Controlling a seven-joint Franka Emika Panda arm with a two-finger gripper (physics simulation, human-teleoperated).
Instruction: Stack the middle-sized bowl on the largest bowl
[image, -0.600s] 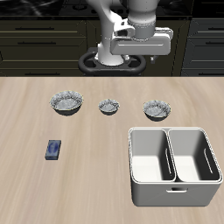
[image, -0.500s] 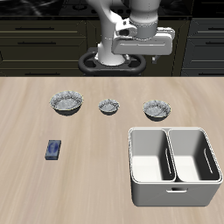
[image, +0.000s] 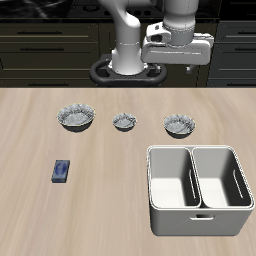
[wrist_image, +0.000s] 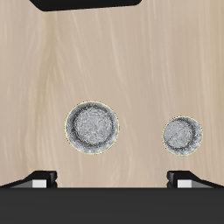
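Observation:
Three alike silvery-grey bowls stand in a row across the table. The largest bowl (image: 76, 118) is at one end, and the middle-sized bowl (image: 180, 124) is at the other end. My gripper (image: 180, 62) hangs high above the table's back edge, farther back than the middle-sized bowl. It is open and empty. In the wrist view the middle-sized bowl (wrist_image: 92, 128) lies between and ahead of the wide-apart fingertips (wrist_image: 39, 179). The largest bowl is out of the wrist view.
The smallest bowl (image: 124, 122) stands between the other two and also shows in the wrist view (wrist_image: 183, 133). A white two-compartment bin (image: 198, 205) sits near the front edge, just in front of the middle-sized bowl. A small dark blue block (image: 62, 171) lies in front of the largest bowl.
My gripper has moved sideways along the table's back, from above the smallest bowl's side toward the middle-sized bowl's side. The bowls have not moved.

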